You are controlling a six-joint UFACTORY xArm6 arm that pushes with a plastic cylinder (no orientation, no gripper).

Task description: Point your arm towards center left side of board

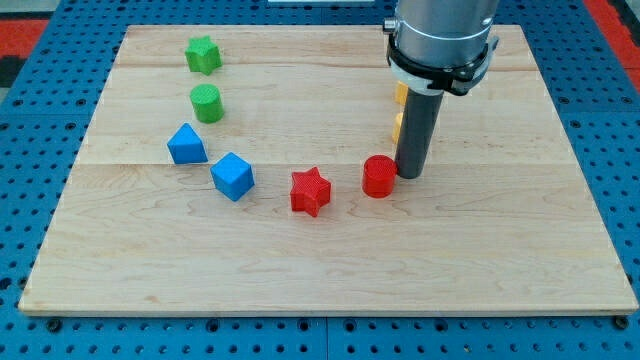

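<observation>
Currently our tip (409,175) sits touching the red cylinder (379,176), on its right. No fingers, just a rod. Target zone, left of the blue blocks (187,145), not yet reached.

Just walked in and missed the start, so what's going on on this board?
A robot arm with a dark rod is working over a wooden board. My tip rests just to the view's right of the red cylinder, close enough that contact can't be judged. Two yellow blocks sit partly hidden behind the rod. A red star, blue cube, blue wedge-like block, green cylinder and green star curve away leftward. The tip is far from the board's centre left.
</observation>
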